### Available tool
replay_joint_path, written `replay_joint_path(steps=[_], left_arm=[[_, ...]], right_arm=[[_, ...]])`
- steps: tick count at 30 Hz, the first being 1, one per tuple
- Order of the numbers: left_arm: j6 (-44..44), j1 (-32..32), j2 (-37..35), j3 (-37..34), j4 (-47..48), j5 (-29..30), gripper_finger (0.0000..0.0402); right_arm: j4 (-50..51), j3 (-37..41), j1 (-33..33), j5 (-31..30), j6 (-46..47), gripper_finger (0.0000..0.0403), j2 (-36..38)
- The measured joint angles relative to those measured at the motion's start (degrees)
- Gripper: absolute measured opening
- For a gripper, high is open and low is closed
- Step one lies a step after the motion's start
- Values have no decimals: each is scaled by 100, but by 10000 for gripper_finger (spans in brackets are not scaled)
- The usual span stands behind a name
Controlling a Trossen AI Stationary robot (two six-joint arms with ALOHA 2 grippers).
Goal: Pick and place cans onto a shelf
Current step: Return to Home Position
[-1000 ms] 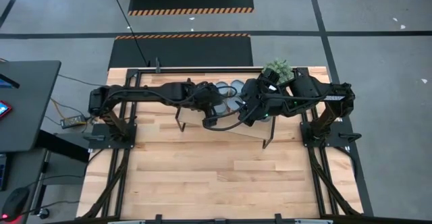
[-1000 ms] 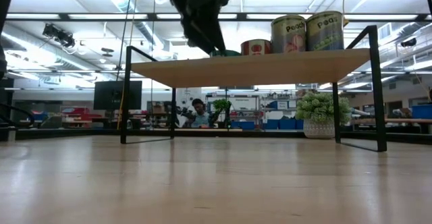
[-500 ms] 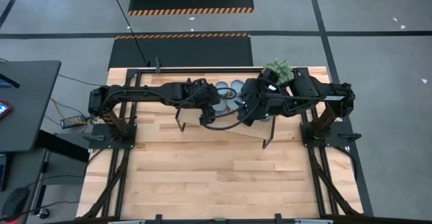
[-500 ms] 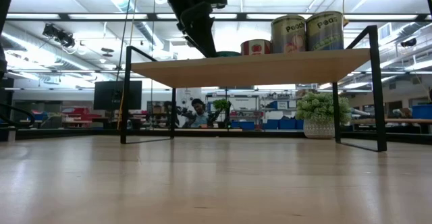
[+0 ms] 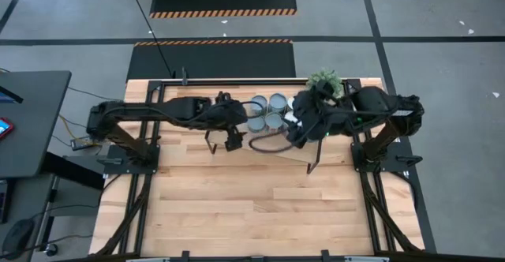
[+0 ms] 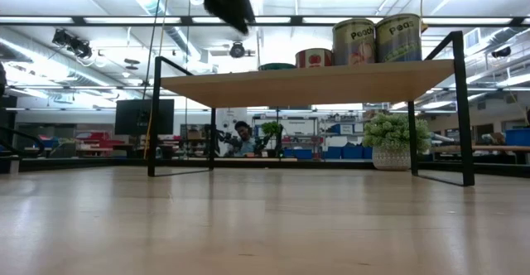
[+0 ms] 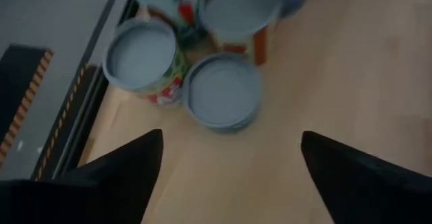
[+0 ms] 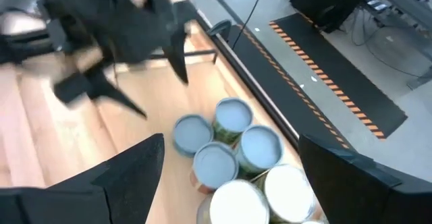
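The shelf [image 6: 306,83] is a light-wood board on black legs; it also shows in the high view [image 5: 286,156]. Several cans stand on it in a cluster [image 5: 267,112], with grey-blue tops [image 7: 223,92] and white tops [image 8: 236,200]. In the low view the tall cans [image 6: 377,39], a red one [image 6: 314,57] and a low one [image 6: 277,65] stand on the board. My left gripper [image 5: 230,141] [image 7: 229,177] is open and empty, above the shelf's left part, left of the cans. My right gripper [image 5: 295,128] [image 8: 229,183] is open and empty, above the cluster's right part.
A potted plant [image 5: 323,80] [image 6: 393,138] stands at the table's far right, behind the shelf. A black rail [image 5: 237,80] runs along the far edge. Bare tabletop [image 5: 252,207] lies in front of the shelf. A person [image 6: 243,138] sits in the room beyond.
My left gripper has risen and drawn back toward the table's left edge, away from the cans, which stay standing on the shelf. My right gripper has barely moved.
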State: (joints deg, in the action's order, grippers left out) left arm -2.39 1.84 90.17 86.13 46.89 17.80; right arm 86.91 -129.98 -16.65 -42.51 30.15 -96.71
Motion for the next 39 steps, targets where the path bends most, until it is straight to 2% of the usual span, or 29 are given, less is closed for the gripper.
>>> replay_joint_path(steps=[6, 10, 16, 23, 30, 39], left_arm=[[-164, -418, -700, -176, -116, 3, 309], [-384, -589, -1303, -668, -327, 11, 274], [-895, -731, -2338, -1487, -601, -8, 222], [-1419, -853, -3358, -2030, -760, 0, 171], [-1863, -859, -4385, -2770, -1228, 22, 141], [-2424, -858, -5693, -3850, -2016, 130, 128]], right_arm=[[-40, 614, -226, -23, 385, 348, 373], [-421, 1228, -441, -77, 619, 348, 710], [-1360, 2393, -659, -138, 740, 347, 1460], [-2507, 3678, -688, -110, 739, 347, 2338], [-3520, 4925, -688, -94, 812, 347, 3285], [-5034, 6537, -688, -92, 884, 347, 4535]])
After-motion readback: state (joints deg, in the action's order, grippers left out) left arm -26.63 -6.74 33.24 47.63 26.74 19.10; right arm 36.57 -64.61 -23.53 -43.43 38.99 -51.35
